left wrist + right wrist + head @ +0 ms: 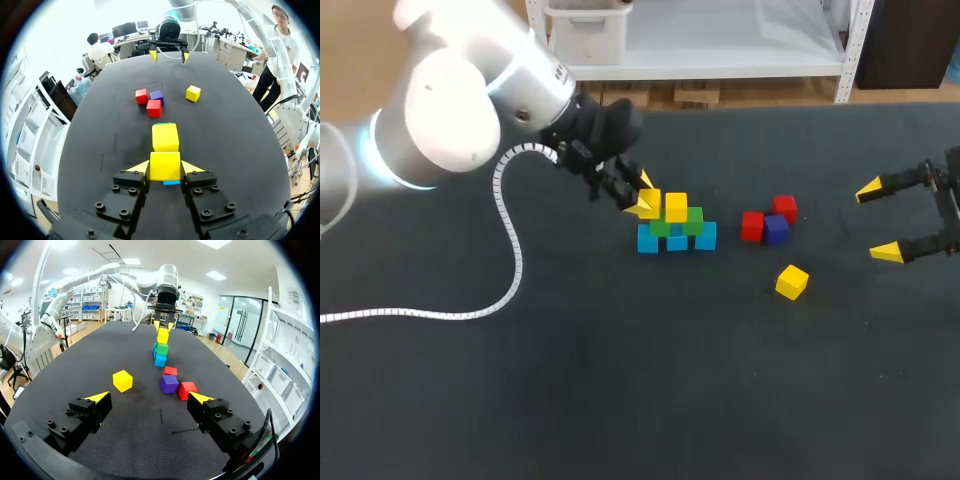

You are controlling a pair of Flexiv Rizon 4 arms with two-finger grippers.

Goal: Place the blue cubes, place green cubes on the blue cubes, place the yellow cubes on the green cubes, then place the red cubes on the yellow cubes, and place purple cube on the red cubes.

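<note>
On the dark worktop (620, 380), the largest item is the left arm (450, 110), which enters from the far left corner and reaches to the middle. A white coiled cable (510, 250) hangs from it and trails over the surface.

The left pincer (642, 198) is clenched on a held yellow cube (165, 165), with a yellow fingertip pressed to each side face. This cube sits at the end of the block structure nearest the left arm. A blue edge shows directly under it. Whether it rests on the layer below cannot be told.

The right pincer (877, 220) is at the right edge of the worktop, released and holding nothing, fingers wide apart. It is well apart from all cubes.

The structure stands mid-worktop:
- Three blue cubes (677, 241) form the bottom row, side by side with small gaps between them.
- Two green cubes (693, 220) sit on them.
- A placed yellow cube (676, 207) sits on the green layer, just beside the held one.

Loose items lie between the structure and the right pincer:
- Two red cubes (752, 225) and one purple cube (776, 229) are clustered together, the purple cube touching or nearly touching both reds.
- A loose yellow cube (792, 281) lies alone near the cluster, on the side towards the robot.
</note>
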